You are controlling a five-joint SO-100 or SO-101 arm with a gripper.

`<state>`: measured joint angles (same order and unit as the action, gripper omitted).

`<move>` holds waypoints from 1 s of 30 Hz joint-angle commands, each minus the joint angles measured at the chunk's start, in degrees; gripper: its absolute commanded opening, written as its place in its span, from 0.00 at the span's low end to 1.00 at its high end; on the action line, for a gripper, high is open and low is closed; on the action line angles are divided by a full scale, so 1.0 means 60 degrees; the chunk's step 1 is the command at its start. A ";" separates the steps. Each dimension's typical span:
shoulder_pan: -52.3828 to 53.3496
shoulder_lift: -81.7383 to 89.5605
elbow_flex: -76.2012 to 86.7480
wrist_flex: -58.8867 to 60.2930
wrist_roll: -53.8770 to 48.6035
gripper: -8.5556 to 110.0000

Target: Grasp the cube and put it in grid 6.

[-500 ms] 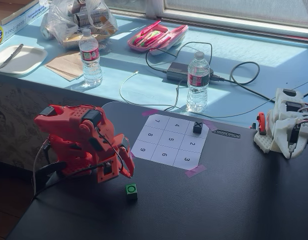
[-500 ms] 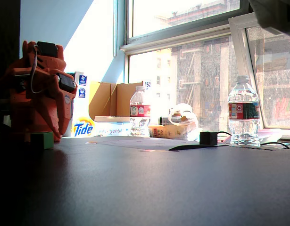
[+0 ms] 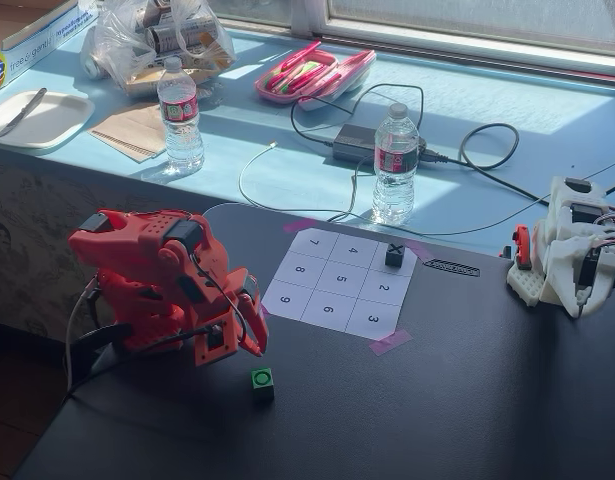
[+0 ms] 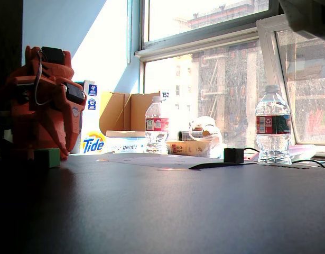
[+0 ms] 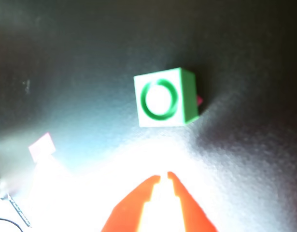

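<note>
The green cube [image 3: 262, 381] with a dark ring on its top sits on the black table, off the paper grid and below its lower-left corner. Grid 6 [image 3: 328, 310] is an empty white cell in the grid's bottom row. My orange gripper [image 3: 259, 350] hangs just above and left of the cube, not touching it. In the wrist view the cube [image 5: 162, 98] lies ahead of the gripper [image 5: 163, 175], whose jaws are shut with only a sliver between the tips and nothing held. In the low fixed view the cube [image 4: 47, 157] rests at the foot of the orange arm [image 4: 43, 100].
A small black cube marked X [image 3: 394, 255] occupies the grid's top-right cell. A white device [image 3: 572, 245] stands at the table's right edge. Water bottles [image 3: 395, 163], cables and a pink case [image 3: 314, 73] lie on the blue ledge behind.
</note>
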<state>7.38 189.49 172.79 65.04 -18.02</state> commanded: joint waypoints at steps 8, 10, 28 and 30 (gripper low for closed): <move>-0.0044 -0.0073 0.0000 -0.0029 -0.0132 0.07; -0.0044 -0.0073 0.0000 -0.0029 -0.0132 0.07; 0.0146 -0.7500 -0.9946 0.2036 0.2666 0.34; 0.0879 -0.8276 -1.0693 0.2007 0.2900 0.35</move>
<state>8.79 145.37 118.30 76.20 -2.37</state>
